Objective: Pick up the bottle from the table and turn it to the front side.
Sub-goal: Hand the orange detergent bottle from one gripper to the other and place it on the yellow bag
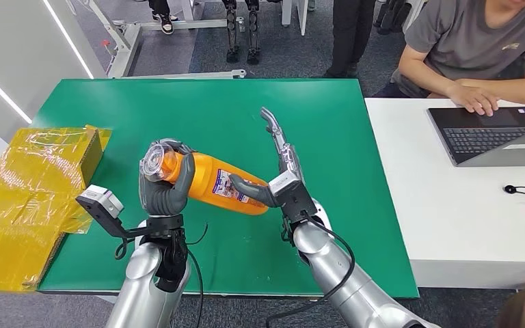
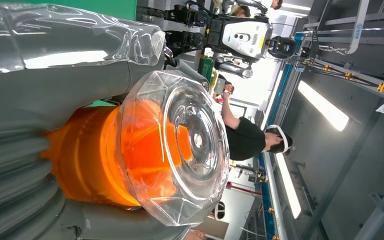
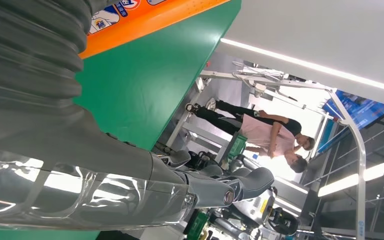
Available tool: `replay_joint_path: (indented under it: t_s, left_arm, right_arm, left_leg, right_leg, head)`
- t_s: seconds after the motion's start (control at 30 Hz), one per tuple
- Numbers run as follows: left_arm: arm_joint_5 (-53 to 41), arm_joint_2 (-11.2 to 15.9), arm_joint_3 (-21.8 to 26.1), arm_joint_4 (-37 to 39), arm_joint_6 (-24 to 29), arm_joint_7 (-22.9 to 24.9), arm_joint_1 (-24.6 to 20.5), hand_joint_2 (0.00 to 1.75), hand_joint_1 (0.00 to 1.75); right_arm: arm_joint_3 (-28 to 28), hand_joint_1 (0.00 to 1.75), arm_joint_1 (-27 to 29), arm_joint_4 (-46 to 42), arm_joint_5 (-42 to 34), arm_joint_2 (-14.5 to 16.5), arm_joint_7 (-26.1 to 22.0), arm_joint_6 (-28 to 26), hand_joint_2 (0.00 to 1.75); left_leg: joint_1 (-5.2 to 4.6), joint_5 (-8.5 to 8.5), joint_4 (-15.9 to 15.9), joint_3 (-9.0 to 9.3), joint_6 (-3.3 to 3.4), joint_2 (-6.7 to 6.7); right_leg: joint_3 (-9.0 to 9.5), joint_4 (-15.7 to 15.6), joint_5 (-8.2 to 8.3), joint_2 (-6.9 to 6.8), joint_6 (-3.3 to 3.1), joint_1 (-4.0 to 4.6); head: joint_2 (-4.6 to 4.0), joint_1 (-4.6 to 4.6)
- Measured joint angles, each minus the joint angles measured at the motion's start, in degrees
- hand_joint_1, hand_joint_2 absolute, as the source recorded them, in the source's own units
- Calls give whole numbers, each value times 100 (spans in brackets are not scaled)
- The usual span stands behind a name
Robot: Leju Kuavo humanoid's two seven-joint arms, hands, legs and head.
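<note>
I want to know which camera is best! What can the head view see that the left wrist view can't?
Head view alone: the right hand with its thumb against the bottle's label, the yellow-wrapped box, the laptop, and the whole green table. Left wrist view alone: a distant person in black. Both: the orange bottle with its clear cap, gripped by the left hand.

The orange bottle [image 1: 219, 186] carries a printed label [image 1: 229, 186] with blue and red marks, but its lettering is too small to read.
</note>
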Motion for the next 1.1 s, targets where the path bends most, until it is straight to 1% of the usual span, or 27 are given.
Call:
replay_joint_path:
  t_s: [1.1]
  left_arm:
    - [0,0,0,0,0,0,0,175,175]
  right_arm:
    - [0,0,0,-1,0,-2,0,0,175]
  left_leg:
    - [0,0,0,0,0,0]
  right_leg:
    - [0,0,0,0,0,0]
  head:
    - [0,-1]
